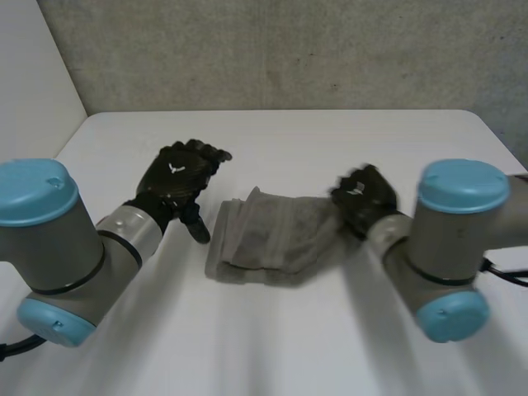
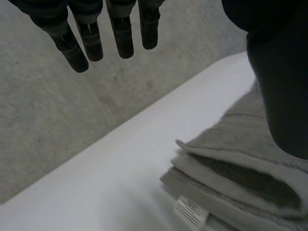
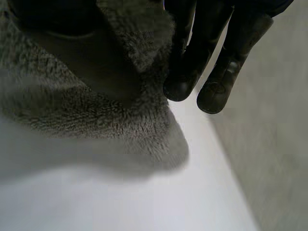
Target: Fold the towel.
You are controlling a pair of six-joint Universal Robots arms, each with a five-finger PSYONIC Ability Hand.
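Black left hand (image 1: 183, 177) (image 2: 122, 33): hung free above the table, just left of the towel and apart from it. Its fingers (image 2: 86, 38) were straight and spread, the thumb (image 2: 284, 91) stood over the cloth, and it held nothing.
Left arm (image 1: 66, 239): grey with light-blue caps, it came in from the near left corner.
Grey terry-cloth towel (image 1: 272, 239) (image 2: 240, 163) (image 3: 96, 110): lay folded in the middle of the table, between the two hands.
Long axis: ran left to right across the table and slanted. The left end lay nearer the robot, and the right end pointed up and away toward the right hand.
Left end: showed stacked folded layers lying flat, with the top layer curling open.
Small white ribbed label (image 2: 191, 211): stuck out of the lower layers at that end, on the side facing the left hand.
Right end: was raised off the table surface and narrowed into the right hand.
Black right hand (image 1: 363, 198) (image 3: 192, 53): sat at the towel's right end. Its fingers (image 3: 226, 77) were curled down and the cloth was pinched between them and the thumb.
Right arm (image 1: 454, 239): grey with light-blue caps, it came in from the near right.
White smooth table (image 1: 289, 132) (image 2: 120, 183) (image 3: 120, 202): carried the towel.
Rough grey wall (image 1: 289, 49) (image 2: 72, 120): stood behind the table's far edge.
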